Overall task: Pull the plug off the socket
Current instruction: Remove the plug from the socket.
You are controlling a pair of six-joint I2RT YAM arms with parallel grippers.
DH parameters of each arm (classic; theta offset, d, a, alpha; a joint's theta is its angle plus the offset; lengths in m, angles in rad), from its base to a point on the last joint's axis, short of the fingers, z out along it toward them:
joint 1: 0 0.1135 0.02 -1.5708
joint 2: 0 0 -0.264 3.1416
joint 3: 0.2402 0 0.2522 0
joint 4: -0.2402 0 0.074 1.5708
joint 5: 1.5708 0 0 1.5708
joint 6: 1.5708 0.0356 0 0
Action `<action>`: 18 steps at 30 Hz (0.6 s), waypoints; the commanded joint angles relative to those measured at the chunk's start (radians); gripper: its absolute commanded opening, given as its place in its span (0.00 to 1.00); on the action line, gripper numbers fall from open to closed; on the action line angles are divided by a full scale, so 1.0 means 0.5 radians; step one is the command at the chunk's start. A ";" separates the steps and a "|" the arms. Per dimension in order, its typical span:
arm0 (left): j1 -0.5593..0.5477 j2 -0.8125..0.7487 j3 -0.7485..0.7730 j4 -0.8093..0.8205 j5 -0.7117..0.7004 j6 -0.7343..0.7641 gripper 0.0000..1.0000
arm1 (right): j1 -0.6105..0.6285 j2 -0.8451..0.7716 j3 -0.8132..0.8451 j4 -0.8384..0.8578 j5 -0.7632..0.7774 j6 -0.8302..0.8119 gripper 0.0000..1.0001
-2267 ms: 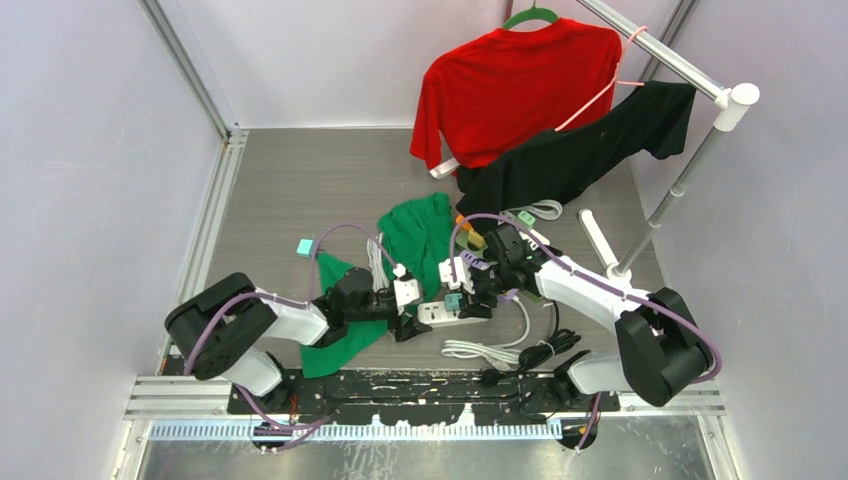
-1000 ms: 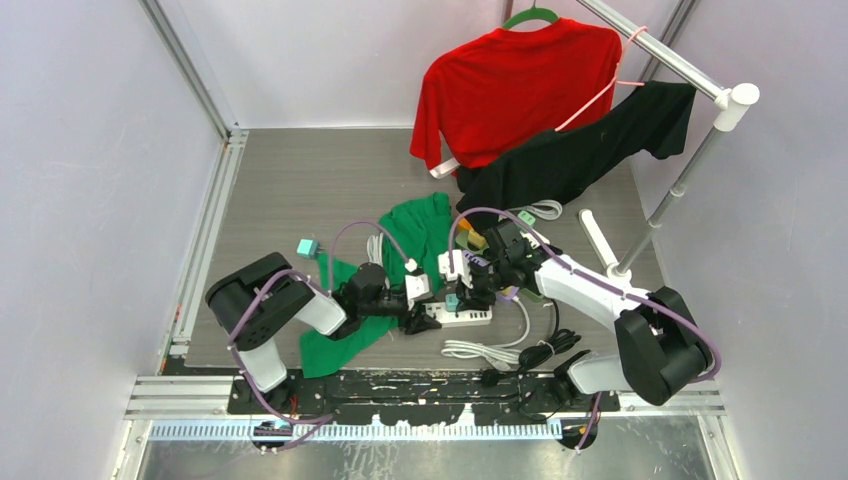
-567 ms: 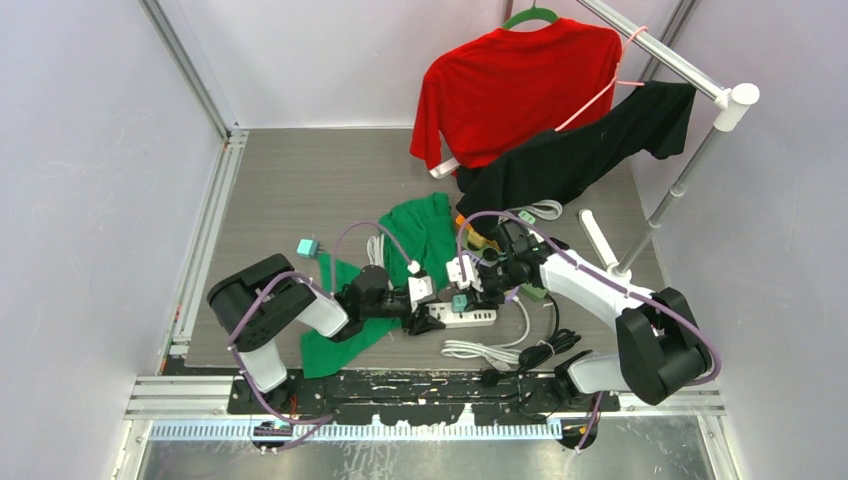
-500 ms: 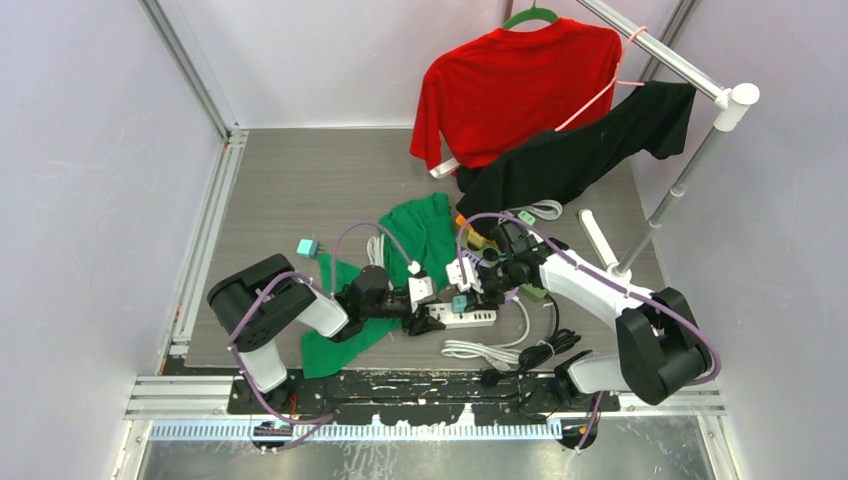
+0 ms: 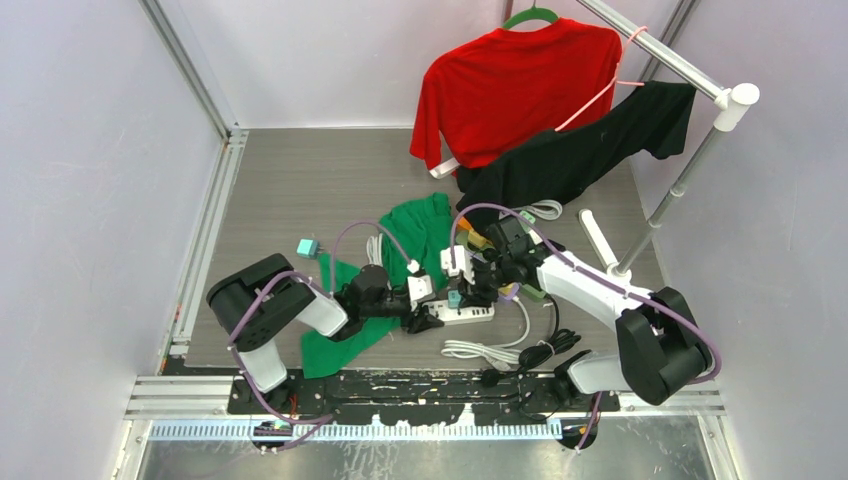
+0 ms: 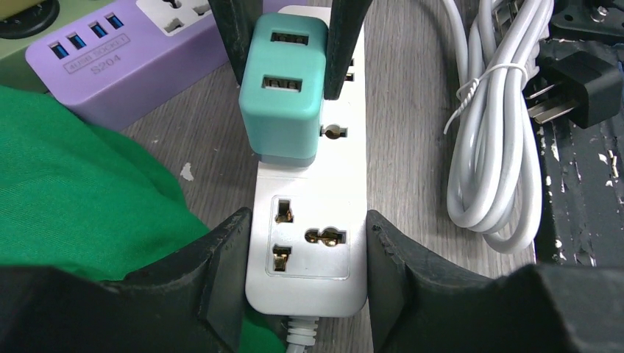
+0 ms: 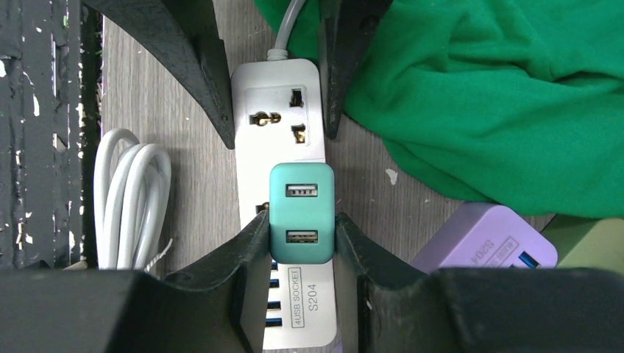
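Step in hand, as we read it: the extraction pull. On the bench (image 5: 300,190) the white power strip (image 6: 309,243) lies flat between the two arms, one edge against the green cloth (image 7: 500,95). The left end effector (image 6: 307,276) is narrowed onto the strip's cable end, one finger on each long side, so that's our anchor. The teal USB adapter (image 7: 302,213), the plug here, sits mid-length on the strip, and the right end effector (image 7: 302,254) is clamped on its two flanks. Prongs aren't visible, so we can't tell if they're clear of the socket. We'd pull straight along the prong axis, no rocking, with the left side pinning the strip down. The fingers cover only part of the adapter's smooth sides, so we'd watch for slip. We'd also watch for the strip's far end tipping up, since the anchor is at one end. Materials: the bench is grey, matte, with a wood-grain texture. The cloth is soft, rumpled knit and could drag along with the strip. The strip is a hard glossy plastic bar with rounded corners, universal sockets and a USB row. The purple power strip (image 6: 125,66) just beside it has the same form. The white cable (image 6: 493,147) is a tied coil and looks rubbery and flexible. The adapter is a rounded matte block with two USB ports on its top face.
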 commanded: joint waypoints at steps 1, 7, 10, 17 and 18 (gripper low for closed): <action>0.012 0.017 -0.019 -0.026 -0.110 0.036 0.00 | -0.130 -0.110 0.032 -0.061 -0.165 -0.127 0.01; 0.012 -0.001 -0.022 -0.040 -0.109 0.048 0.00 | -0.128 -0.091 0.012 -0.440 -0.329 -0.619 0.01; 0.013 -0.012 -0.008 -0.067 -0.089 0.041 0.00 | -0.050 -0.071 0.021 -0.478 -0.385 -0.661 0.01; 0.013 -0.160 -0.004 -0.148 -0.139 -0.063 0.27 | -0.039 -0.074 0.189 -0.444 -0.452 -0.305 0.01; 0.012 -0.208 -0.006 -0.187 -0.163 -0.077 0.33 | -0.067 -0.088 0.222 -0.503 -0.445 -0.308 0.01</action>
